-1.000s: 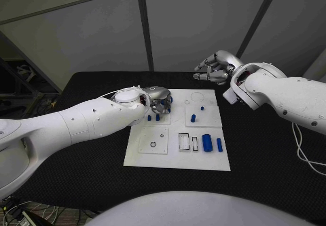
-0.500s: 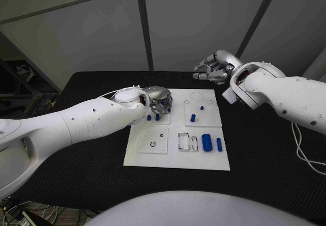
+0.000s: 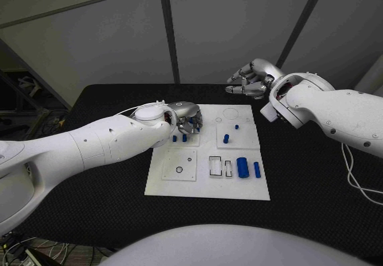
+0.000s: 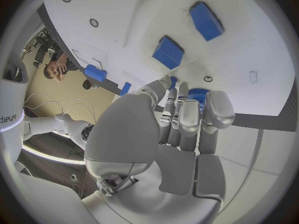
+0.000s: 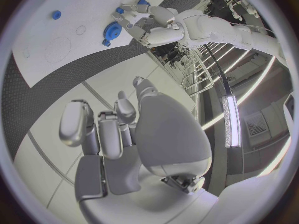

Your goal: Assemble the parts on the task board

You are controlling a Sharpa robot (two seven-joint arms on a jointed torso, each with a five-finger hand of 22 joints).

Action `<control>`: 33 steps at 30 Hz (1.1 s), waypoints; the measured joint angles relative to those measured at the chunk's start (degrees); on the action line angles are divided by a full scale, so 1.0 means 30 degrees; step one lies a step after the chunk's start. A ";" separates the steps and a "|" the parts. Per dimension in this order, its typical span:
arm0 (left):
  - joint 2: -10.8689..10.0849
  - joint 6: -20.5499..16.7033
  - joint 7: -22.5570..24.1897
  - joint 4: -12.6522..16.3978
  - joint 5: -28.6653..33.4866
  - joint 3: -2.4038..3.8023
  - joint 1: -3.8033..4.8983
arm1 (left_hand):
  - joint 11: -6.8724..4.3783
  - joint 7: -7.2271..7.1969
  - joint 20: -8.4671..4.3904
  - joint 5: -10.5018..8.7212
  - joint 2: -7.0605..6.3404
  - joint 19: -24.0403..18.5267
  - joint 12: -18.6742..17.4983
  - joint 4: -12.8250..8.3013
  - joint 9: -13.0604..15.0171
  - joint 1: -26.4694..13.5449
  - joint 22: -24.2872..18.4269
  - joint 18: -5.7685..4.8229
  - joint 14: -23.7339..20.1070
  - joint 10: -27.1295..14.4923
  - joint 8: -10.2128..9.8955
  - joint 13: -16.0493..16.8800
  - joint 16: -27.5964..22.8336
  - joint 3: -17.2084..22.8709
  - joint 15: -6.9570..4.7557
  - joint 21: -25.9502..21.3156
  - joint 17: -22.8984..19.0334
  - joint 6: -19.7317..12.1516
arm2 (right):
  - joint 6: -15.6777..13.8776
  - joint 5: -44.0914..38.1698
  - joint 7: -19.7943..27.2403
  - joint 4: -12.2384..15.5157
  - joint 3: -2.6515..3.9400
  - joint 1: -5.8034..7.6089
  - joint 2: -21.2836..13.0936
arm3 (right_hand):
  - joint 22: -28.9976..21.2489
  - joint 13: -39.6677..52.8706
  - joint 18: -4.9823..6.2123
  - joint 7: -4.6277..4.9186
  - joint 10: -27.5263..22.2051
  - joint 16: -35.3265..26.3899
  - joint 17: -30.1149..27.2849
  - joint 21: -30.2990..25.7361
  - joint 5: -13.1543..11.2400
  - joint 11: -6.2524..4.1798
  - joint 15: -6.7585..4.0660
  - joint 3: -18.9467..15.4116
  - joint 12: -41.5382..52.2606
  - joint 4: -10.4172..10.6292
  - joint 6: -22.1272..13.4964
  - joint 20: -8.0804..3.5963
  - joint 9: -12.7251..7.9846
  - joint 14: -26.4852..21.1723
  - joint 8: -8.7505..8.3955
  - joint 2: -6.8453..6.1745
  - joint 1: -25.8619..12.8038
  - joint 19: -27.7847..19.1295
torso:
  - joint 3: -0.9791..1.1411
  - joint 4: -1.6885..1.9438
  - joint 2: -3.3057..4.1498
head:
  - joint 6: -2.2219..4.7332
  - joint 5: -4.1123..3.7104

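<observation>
- Gear (image 4: 198, 95): your left hand (image 3: 187, 115) rests its fingertips on this small blue toothed wheel at the far left part of the task board (image 3: 209, 191); whether the fingers pinch it or merely press on it, you cannot tell.
- Handling, as a judgement: the gear looks like stiff, light plastic, so it should not bend, though the smooth faces may slip. Take it by the toothed rim from opposite sides.
- Count on the board from the head view: two short blue pegs (image 3: 180, 138) stand just below the left hand, two more blue pegs (image 3: 227, 138) stand in the upper right panel, and two blue cylinders (image 3: 242, 167) lie side by side near the right edge. The gear and another small blue part at the left fingertips make at least eight blue parts.
- Empty seats: two rectangular slots (image 3: 216, 166) and two round holes (image 3: 180, 169) show in the lower panels.
- Right hand (image 3: 251, 80): it hangs above the bench (image 3: 96, 194) beyond the board's far edge, fingers loosely curled, holding nothing.
</observation>
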 measured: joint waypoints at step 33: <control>-0.0758 -0.0460 0.0267 0.0769 0.0316 0.0638 -0.0052 | -0.0374 0.0371 -0.0409 -0.0001 0.0533 0.0683 -0.1014 -0.1089 -0.0195 0.0172 -0.0003 -0.0016 0.0416 0.2083 0.0129 -0.0072 0.0439 0.1829 -0.0415 0.1021 0.0022 0.1529 | 0.0062 -0.0014 -0.0007 -0.0116 0.0000 -0.0003 -0.0014 | 0.0000 0.0052 -0.0001 0.0000 0.0000 0.0000 -0.0005 0.0000 0.0000 0.0000 0.0000 0.0000 0.0000 0.0000 0.0000 0.0000 -0.0001 0.0000 -0.0001 0.0000 0.0000 0.0000 | -0.0009 0.0015 -0.0026 | 0.0064 -0.0024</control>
